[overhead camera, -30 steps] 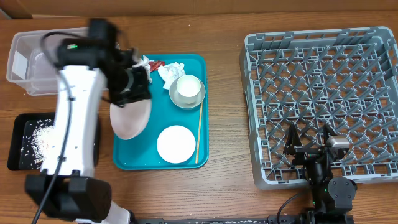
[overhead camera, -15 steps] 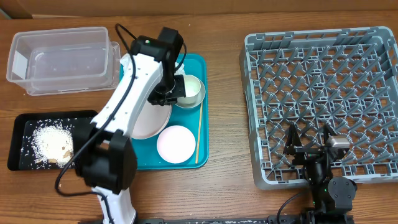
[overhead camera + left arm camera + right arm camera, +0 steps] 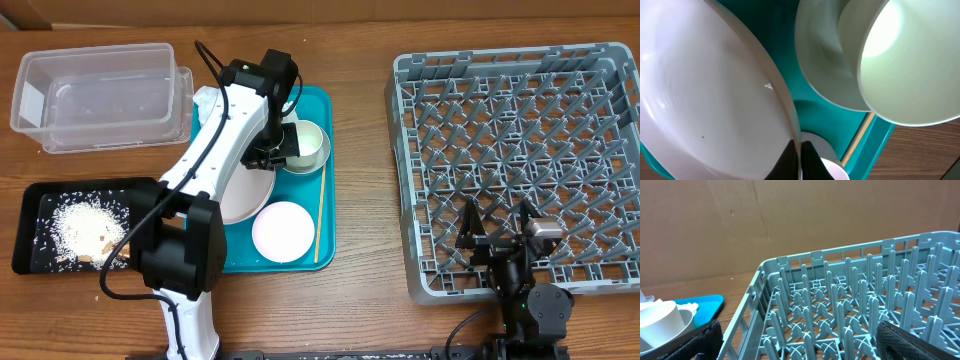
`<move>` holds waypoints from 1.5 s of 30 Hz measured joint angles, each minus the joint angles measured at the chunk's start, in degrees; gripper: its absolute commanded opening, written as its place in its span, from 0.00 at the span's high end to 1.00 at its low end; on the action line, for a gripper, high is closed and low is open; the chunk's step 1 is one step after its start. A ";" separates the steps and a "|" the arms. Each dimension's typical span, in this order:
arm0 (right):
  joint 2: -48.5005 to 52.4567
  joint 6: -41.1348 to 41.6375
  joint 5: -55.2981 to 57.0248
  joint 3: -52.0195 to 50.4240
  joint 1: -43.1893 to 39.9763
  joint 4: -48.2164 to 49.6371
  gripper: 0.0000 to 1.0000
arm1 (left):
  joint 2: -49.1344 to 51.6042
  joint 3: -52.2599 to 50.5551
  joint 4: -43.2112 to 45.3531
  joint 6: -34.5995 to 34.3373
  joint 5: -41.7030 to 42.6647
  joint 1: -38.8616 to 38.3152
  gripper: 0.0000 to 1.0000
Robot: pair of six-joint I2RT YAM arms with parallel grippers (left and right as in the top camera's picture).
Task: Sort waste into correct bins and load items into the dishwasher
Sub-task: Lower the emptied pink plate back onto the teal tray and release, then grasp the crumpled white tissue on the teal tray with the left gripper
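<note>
Overhead, left gripper (image 3: 262, 156): it is over the teal tray (image 3: 322, 104), at the upper right rim of the plate (image 3: 232, 195). The wrist body covers the fingertips, so from this view I cannot tell how the jaws stand.
Overhead, plate: large and pale pink, it lies on the left half of the tray, partly under the white arm.
Overhead, other things on the tray: a bowl (image 3: 320, 156) with a cup (image 3: 300, 138) inside it is just right of the gripper. A small white plate (image 3: 281, 230) lies nearer the front edge. A chopstick (image 3: 320, 210) lies along the right side.
Overhead, bins: a clear bin (image 3: 100, 95) stands at the back left and a black tray (image 3: 26, 202) with white grains at the front left.
Overhead, right gripper (image 3: 497, 228): it is at the front edge of the dish rack (image 3: 520, 120), with the fingers spread and nothing between them.
Left wrist, jaws: two dark fingertips (image 3: 786, 161) stand close together at the bottom. The thin rim of the plate runs down between them, so they are clamped on this rim.
Left wrist, plate: it fills the left side. The bowl and the cup are at the upper right, apart from the fingers.
Right wrist, jaws: they are wide apart, one finger in each lower corner, with only rack pegs between them.
Right wrist, task things: the cup and the tray are far to the left, well apart from this gripper.
</note>
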 measured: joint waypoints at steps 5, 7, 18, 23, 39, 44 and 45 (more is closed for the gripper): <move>0.00 0.02 0.00 0.00 0.02 -0.02 0.00 | 0.00 0.00 -1.29 -0.76 0.00 0.00 0.74; 0.00 0.00 -0.02 0.00 0.02 -0.02 0.00 | 0.00 0.00 -1.90 -0.87 0.02 0.00 0.75; 0.00 0.00 0.02 0.00 0.02 -0.02 0.00 | 0.26 2.51 -3.13 -0.87 0.00 0.22 0.73; 0.00 0.02 0.00 0.00 0.02 0.00 0.00 | 0.44 10.97 1.29 -1.25 -0.52 2.16 0.41; 0.00 -0.02 -0.02 0.00 0.02 0.02 0.00 | 5.81 14.34 13.75 -11.34 0.20 7.26 0.26; 0.00 0.02 -0.02 0.00 0.00 -0.02 0.00 | 11.80 14.32 13.73 -10.47 0.94 7.04 0.26; 0.00 -0.02 -0.02 0.00 0.02 -0.02 0.00 | 12.70 14.32 13.75 -10.21 1.11 7.04 0.26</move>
